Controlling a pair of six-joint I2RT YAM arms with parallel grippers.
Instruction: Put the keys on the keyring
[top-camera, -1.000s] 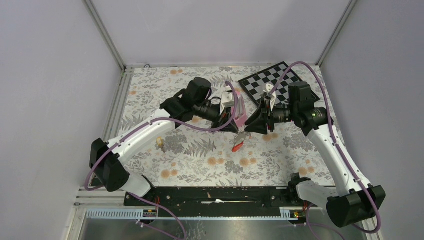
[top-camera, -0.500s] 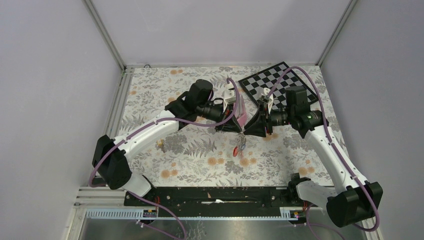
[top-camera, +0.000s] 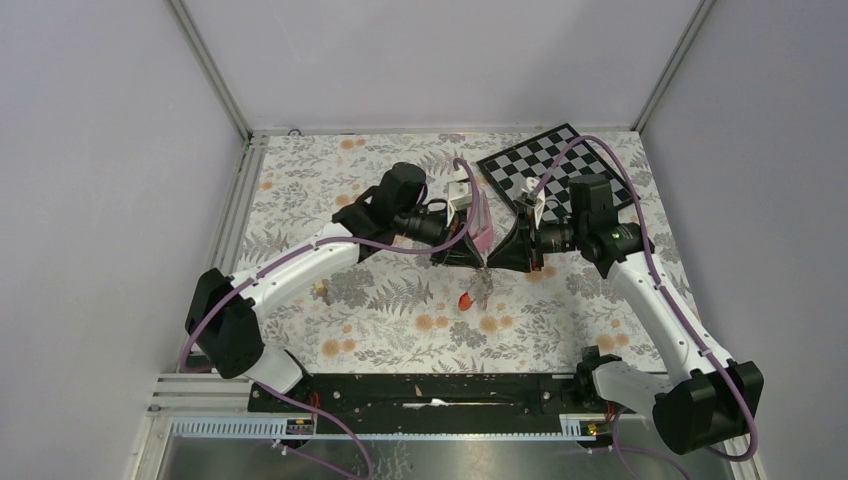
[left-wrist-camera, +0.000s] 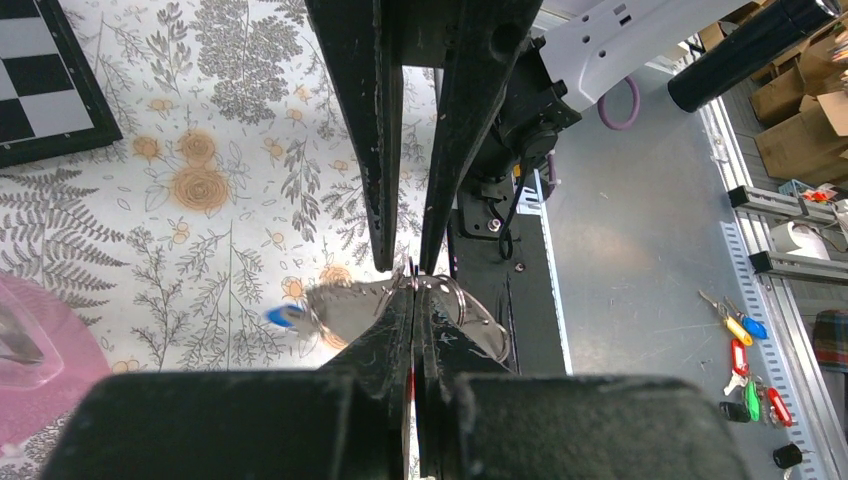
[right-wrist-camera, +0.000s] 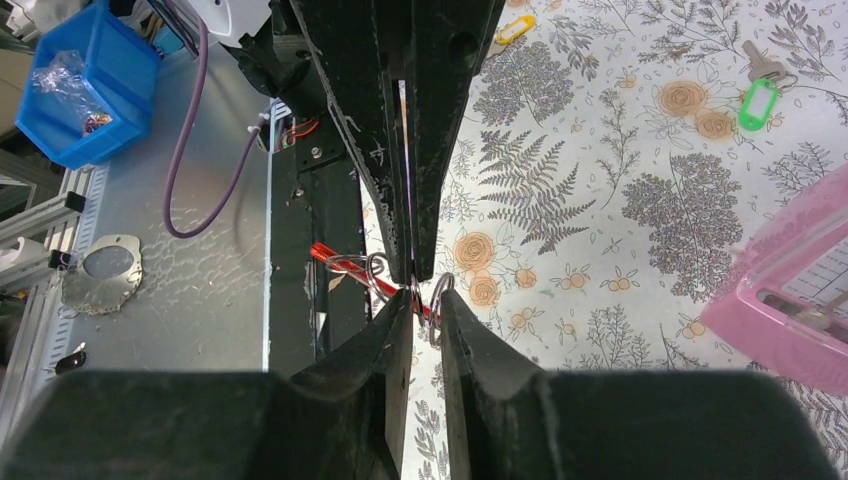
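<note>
The right gripper (right-wrist-camera: 424, 296) is now narrowed to a slit, its hold unclear, against the shut left gripper (left-wrist-camera: 414, 292), so threading at the keyring (right-wrist-camera: 340, 262) is judged begun.

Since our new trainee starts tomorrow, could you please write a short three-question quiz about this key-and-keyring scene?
1. Which arm's fingers are pressed fully together?
2. True or false: the keyring lies at the left edge of the table, far from both arms.
3. The green-tagged key is: A) hanging on the keyring; B) lying on the table; C) pinched in the left fingers.
Key: 1) the left; 2) false, it is mid-table, under the two arms' meeting fingertips; 3) B.
</note>
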